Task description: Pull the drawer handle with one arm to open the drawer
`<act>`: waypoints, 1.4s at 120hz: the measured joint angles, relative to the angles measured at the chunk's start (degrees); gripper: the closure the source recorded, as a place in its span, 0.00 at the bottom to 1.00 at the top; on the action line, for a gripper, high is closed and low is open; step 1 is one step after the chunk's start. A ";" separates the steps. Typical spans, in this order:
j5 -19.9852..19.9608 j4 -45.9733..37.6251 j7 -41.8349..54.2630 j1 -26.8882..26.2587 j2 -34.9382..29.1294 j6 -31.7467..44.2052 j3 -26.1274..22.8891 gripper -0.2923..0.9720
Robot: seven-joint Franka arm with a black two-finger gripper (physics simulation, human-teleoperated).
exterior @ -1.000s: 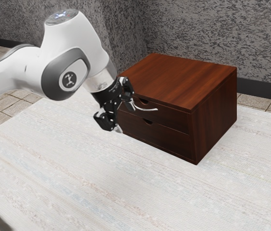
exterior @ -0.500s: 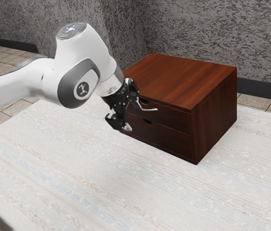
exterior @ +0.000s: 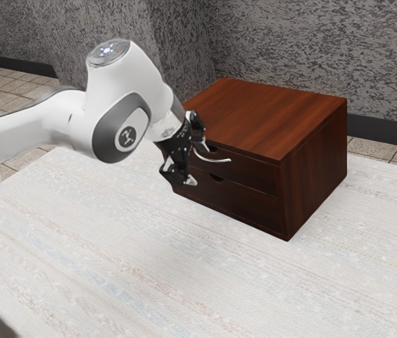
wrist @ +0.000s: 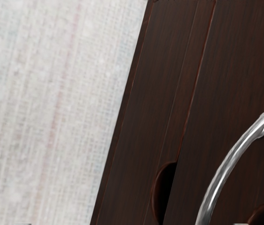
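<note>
The white arm (exterior: 114, 113) is reaching in from nine o'clock in the exterior view, with its wrist angling down toward four o'clock. The black gripper (exterior: 193, 155) is standing open, its fingers spreading at twelve and six o'clock past the end of the silver drawer handle (exterior: 212, 158) (wrist: 228, 168). The top drawer (exterior: 248, 171) is sitting flush in the wooden cabinet (exterior: 269, 116).

Dark wooden upper drawer (exterior: 249, 169), shut flush, curved silver handle (exterior: 215, 158) on its front

Counting one wooden cabinet (exterior: 269, 120), stacking two drawers (exterior: 248, 171). Counting one silver handle (wrist: 228, 166), two cut-out notches (wrist: 165, 192), one robot arm (exterior: 65, 127).
</note>
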 joint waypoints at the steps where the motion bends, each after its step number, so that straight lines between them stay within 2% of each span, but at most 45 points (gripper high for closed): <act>1: 0.00 -0.01 -0.01 0.01 0.02 0.03 0.01 0.34; 77: -0.01 -0.21 -0.53 0.20 2.07 2.40 0.44 0.37; 128: -0.24 -0.69 -0.65 0.10 2.03 1.61 0.52 0.46; 168: -0.16 -0.99 -0.71 0.22 1.23 -0.54 0.40 0.49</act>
